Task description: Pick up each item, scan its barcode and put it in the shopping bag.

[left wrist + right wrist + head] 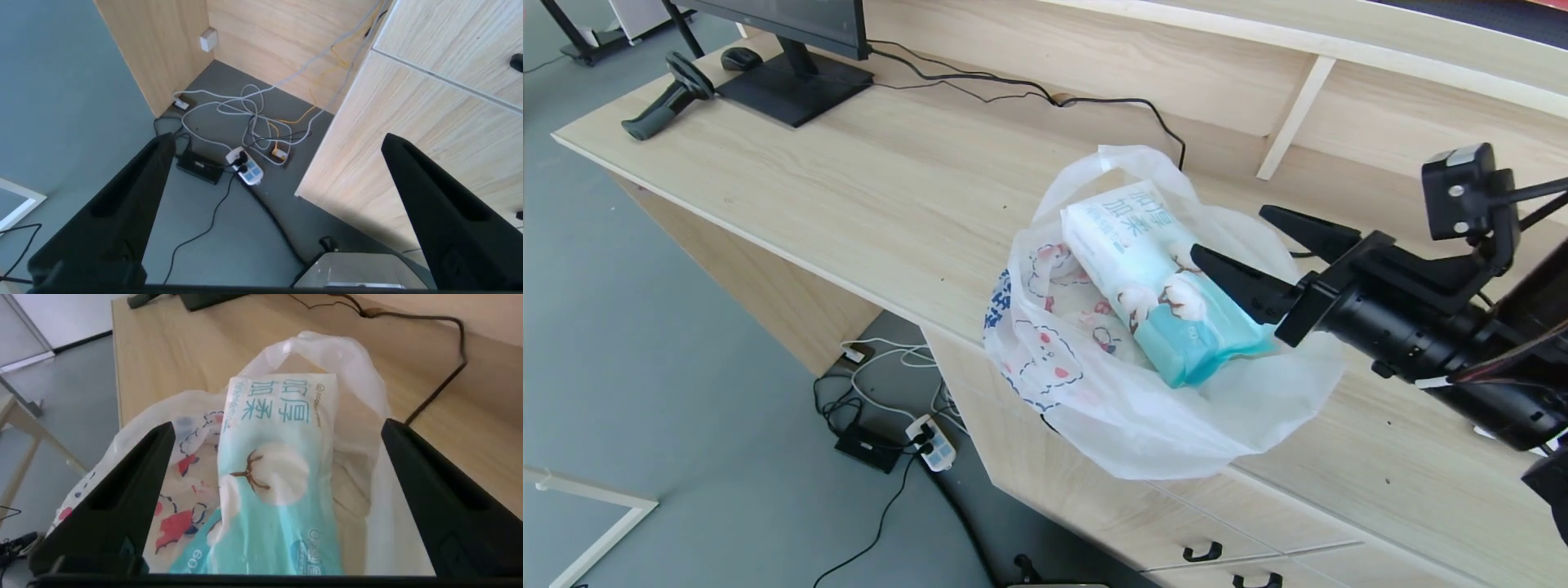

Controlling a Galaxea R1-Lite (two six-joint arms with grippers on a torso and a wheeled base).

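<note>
Counter point(866, 188), tissue pack point(1152, 278) in bag point(1176, 425), just before pincer point(1230, 230)

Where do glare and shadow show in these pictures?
Head view: sheen on the tissue pack and shopping bag. Right wrist view: the right pincer is a dark silhouette against the bright pack. Left wrist view: no glare on the grey floor.

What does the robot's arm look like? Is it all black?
Mostly black. The right gripper has two pointed, wedge-shaped jaws on a round black wrist. A boxy camera with a silver top sits above, trailing thin black cables. The left gripper has matching jaws.
</note>
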